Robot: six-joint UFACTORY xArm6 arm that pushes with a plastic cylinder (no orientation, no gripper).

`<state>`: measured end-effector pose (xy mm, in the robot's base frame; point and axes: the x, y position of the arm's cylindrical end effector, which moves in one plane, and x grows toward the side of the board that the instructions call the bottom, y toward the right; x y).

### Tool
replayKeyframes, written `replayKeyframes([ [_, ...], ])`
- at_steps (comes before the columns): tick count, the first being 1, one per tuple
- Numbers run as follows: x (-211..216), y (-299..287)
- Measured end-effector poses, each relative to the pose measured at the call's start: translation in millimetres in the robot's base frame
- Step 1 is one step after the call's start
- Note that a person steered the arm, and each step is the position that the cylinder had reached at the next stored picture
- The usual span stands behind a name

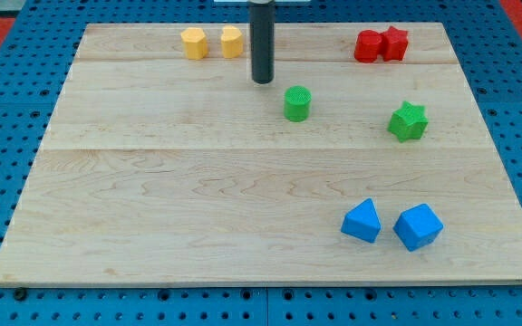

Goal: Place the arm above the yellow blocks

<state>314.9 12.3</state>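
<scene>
Two yellow blocks sit near the view's top left of the wooden board (152, 181): a yellow hexagonal block (194, 43) and a second yellow block (231, 41) just to its right. My tip (262, 81) is the lower end of a dark rod. It stands to the right of and slightly below the second yellow block, apart from it. A green cylinder (297, 103) lies just right of and below my tip.
Two red blocks (368, 46) (394, 43) touch at the view's top right. A green star block (408, 121) lies at the right. Two blue blocks (362, 221) (418, 226) lie at the bottom right. A blue pegboard (7, 109) surrounds the board.
</scene>
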Motion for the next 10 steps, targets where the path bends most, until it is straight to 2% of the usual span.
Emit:
replayKeyframes([
  [1, 3.4, 18.9],
  [3, 48.6, 35.4],
  [4, 56.2, -3.2],
  [5, 72.8, 2.5],
  [7, 72.8, 140.2],
  [8, 72.8, 113.8],
  [10, 55.4, 18.5],
])
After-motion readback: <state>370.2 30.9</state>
